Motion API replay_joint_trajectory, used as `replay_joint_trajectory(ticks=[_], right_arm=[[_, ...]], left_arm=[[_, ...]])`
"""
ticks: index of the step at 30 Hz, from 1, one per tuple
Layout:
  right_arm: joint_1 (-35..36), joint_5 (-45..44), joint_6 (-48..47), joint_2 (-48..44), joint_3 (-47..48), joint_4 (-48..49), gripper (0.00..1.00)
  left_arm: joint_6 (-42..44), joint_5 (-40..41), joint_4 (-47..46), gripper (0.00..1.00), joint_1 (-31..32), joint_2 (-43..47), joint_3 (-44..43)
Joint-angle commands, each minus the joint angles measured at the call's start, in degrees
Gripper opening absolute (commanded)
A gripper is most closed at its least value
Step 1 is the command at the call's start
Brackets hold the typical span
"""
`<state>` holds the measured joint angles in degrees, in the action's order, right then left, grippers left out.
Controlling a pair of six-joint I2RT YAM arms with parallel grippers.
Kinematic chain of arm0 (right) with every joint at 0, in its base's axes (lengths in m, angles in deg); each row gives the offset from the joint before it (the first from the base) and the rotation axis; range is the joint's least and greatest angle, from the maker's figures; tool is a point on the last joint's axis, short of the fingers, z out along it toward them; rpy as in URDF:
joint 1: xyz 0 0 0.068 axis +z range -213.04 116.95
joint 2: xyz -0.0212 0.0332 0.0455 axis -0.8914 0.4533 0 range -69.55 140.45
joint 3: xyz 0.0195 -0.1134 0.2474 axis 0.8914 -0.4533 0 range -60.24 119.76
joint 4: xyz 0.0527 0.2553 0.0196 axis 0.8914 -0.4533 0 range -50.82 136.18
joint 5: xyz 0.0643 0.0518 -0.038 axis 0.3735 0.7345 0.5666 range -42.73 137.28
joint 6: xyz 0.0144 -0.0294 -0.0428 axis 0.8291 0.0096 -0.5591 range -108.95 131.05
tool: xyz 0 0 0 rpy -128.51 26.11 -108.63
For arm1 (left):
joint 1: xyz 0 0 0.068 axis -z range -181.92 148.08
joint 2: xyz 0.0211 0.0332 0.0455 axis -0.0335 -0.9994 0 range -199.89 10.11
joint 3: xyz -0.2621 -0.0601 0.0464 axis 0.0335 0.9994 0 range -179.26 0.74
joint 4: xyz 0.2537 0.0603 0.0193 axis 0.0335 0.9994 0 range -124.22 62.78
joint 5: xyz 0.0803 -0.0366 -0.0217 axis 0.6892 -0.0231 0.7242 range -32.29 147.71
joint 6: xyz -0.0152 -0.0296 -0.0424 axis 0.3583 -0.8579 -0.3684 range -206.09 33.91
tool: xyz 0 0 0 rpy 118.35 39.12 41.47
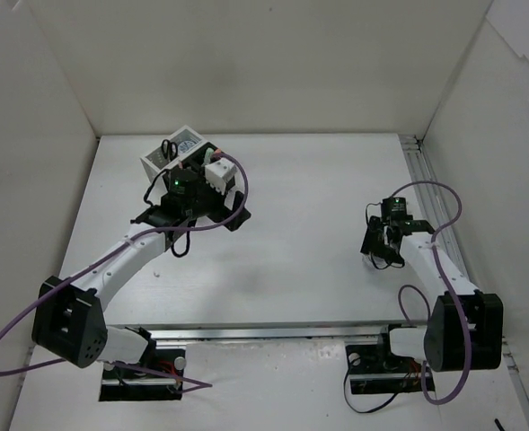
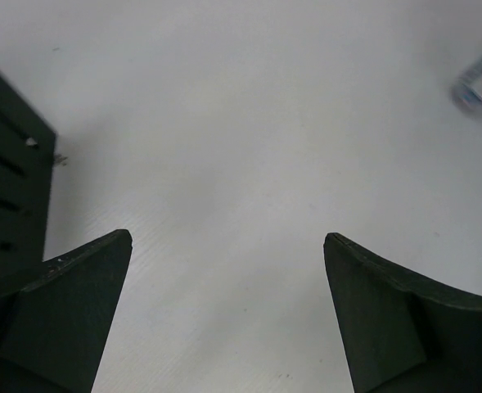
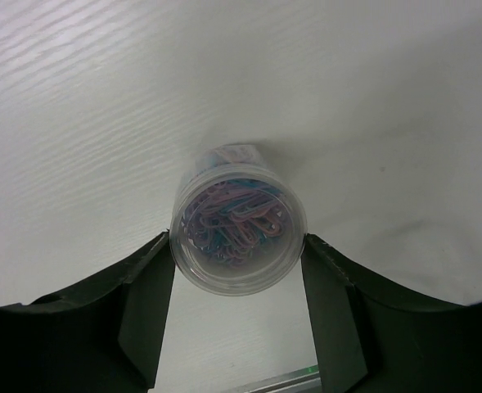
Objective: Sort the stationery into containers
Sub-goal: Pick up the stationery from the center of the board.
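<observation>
The containers (image 1: 156, 163) are mostly buried under the left arm. All we can make out is a white mesh cup with the scissors (image 1: 169, 146) sticking out and the pink and green tips of things in a black cup. The left gripper (image 2: 224, 241) hangs right beside the cluster, fingers spread wide with only table (image 2: 241, 147) between them. There's a blurry blue-white blob (image 2: 476, 86) we can't identify. Well away from the cluster, the right gripper (image 3: 238, 246) pinches a clear tub (image 3: 239, 217) of coloured paper clips.

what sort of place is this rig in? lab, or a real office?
Most likely a lab test cell, not an office: plain white panels box in a white table, a left arm and right arm are fixed at its near edge, and the props look staged: mesh cups, a jar of paper clips.
</observation>
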<state>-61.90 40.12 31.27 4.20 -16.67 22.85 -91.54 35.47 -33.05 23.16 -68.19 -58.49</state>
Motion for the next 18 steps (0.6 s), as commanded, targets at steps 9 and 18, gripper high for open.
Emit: replay_joint_trajectory(ticks=[9, 18], right_arm=[[17.45, 36.76, -25.83, -7.75, 11.18, 6.19, 0.32], [29.61, 44.78, -43.6, -8.02, 16.36, 5.05, 0.32]], left_arm=[[24.17, -31.63, 4.18, 0.99, 9.45, -6.5, -6.86], [32.95, -42.52, 10.68, 0.99, 13.59, -9.5, -11.88]])
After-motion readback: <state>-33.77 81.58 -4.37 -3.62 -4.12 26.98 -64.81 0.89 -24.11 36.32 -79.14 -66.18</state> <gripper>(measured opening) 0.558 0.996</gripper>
